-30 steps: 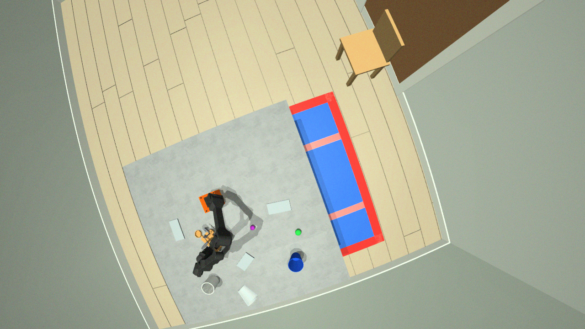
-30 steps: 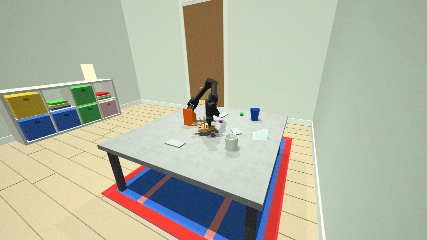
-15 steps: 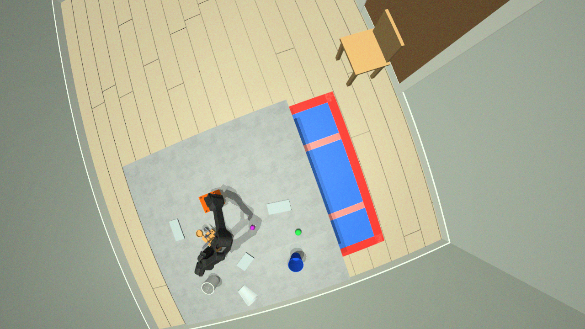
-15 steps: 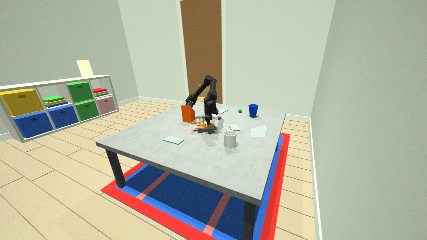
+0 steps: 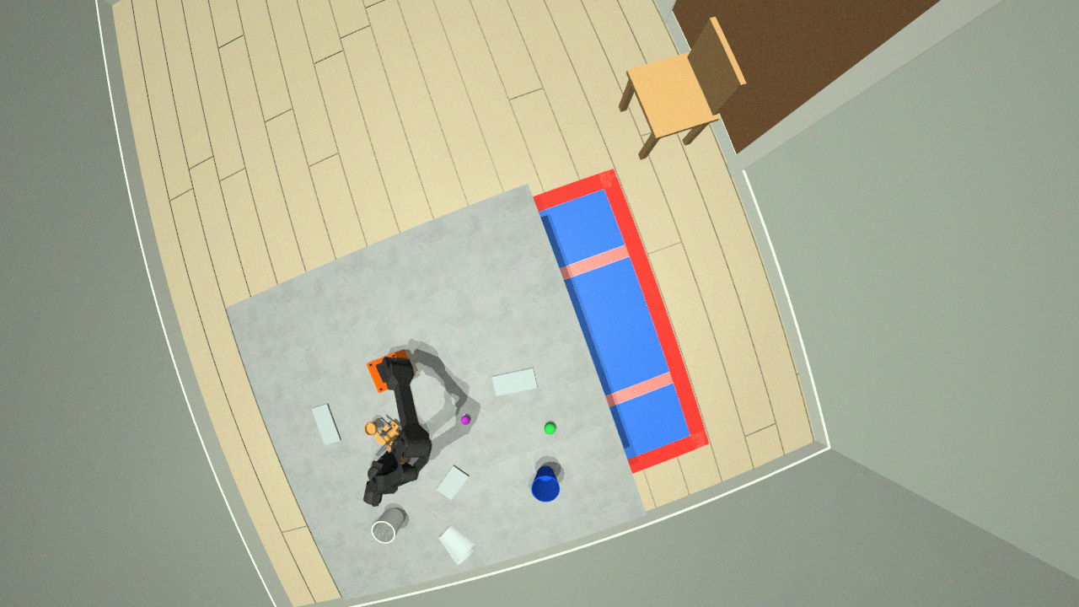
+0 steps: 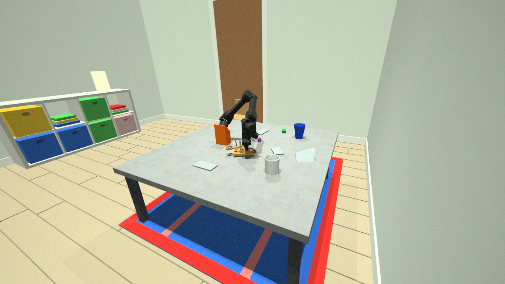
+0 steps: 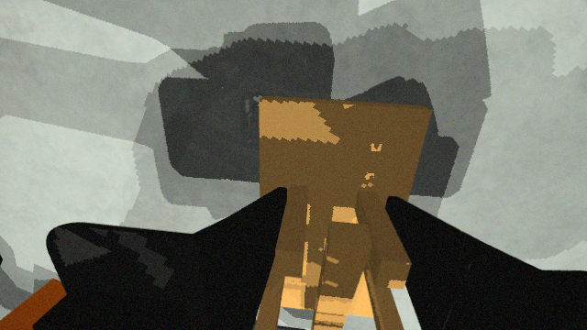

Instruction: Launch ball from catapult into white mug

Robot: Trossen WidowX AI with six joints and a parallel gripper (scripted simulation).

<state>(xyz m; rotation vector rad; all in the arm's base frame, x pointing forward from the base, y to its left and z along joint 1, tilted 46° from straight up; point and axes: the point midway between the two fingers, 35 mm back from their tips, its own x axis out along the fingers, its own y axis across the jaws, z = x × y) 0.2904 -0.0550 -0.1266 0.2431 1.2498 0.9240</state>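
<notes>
The wooden catapult (image 5: pixel 389 432) (image 6: pixel 242 152) (image 7: pixel 344 156) is between the fingers of my gripper (image 6: pixel 246 148) (image 7: pixel 335 200), which is shut on its upright frame. Its base is at or just above the table; I cannot tell whether it touches. Its spoon cup (image 5: pixel 370 427) (image 6: pixel 229 148) points away from the white mug and shows no ball. The white mug (image 5: pixel 394 518) (image 6: pixel 272 167) stands upright, nearer to the exterior view than the catapult. A purple ball (image 5: pixel 465 419) (image 6: pixel 259 139) and a green ball (image 5: pixel 550 428) (image 6: pixel 283 130) lie on the table.
A blue cup (image 5: pixel 545 488) (image 6: pixel 299 131) stands upright near the green ball. A white fluted cup (image 5: pixel 457 545) (image 6: pixel 305 155) lies on its side. Flat pale tiles (image 5: pixel 325 423) (image 5: pixel 514 382) (image 5: pixel 453 482) lie around the arm. An orange block (image 5: pixel 374 377) (image 6: pixel 222 135) is at the arm's base.
</notes>
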